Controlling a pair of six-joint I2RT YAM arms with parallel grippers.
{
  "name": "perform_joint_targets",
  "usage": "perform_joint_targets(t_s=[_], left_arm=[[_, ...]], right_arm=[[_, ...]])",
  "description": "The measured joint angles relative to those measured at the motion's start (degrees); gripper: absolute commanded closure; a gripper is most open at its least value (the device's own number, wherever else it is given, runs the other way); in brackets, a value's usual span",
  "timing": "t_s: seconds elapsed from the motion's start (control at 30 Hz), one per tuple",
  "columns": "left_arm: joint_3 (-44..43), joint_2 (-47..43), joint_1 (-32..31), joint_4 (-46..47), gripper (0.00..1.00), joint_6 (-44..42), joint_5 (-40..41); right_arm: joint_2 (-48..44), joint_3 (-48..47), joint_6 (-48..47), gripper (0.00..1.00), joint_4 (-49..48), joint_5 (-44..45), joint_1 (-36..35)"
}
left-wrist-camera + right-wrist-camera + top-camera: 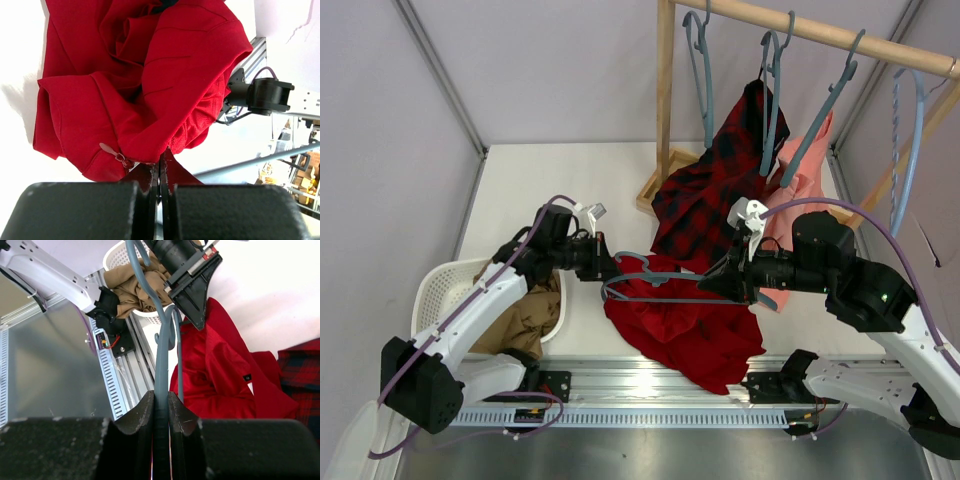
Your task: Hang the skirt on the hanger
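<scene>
The bright-red skirt (692, 325) lies bunched on the table's near middle, draping over the front edge. My left gripper (611, 270) is shut on the skirt's edge (150, 125) beside its zipper pull. My right gripper (712, 285) is shut on the grey-blue hanger (655, 280), held level over the skirt. In the right wrist view the hanger's arm (162, 360) runs out from between the fingers (140, 412) toward the left gripper, with the skirt (220, 380) below.
A red-and-black plaid garment (715, 180) and a pink garment (800, 175) hang on a wooden rack (665, 100) at the back, with several spare hangers (700, 60). A white basket (445, 290) with a tan-brown garment (525, 315) stands at the left.
</scene>
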State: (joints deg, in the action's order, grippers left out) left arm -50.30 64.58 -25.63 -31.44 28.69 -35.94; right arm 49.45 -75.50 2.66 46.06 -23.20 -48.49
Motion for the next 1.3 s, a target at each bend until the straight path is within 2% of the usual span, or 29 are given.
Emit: perform_joint_targets(t_s=[0.53,1.3], left_arm=[[1.7,0.4,0.0,2.3,1.0,2.0,-0.3],[1.7,1.6,0.0,3.1,1.0,2.4,-0.3]], right_arm=[[1.2,-2.5,-2.6,1.0,0.7,4.4,-5.0],[0.0,-5.0,-2.3,1.0,1.9,3.9,-5.3]])
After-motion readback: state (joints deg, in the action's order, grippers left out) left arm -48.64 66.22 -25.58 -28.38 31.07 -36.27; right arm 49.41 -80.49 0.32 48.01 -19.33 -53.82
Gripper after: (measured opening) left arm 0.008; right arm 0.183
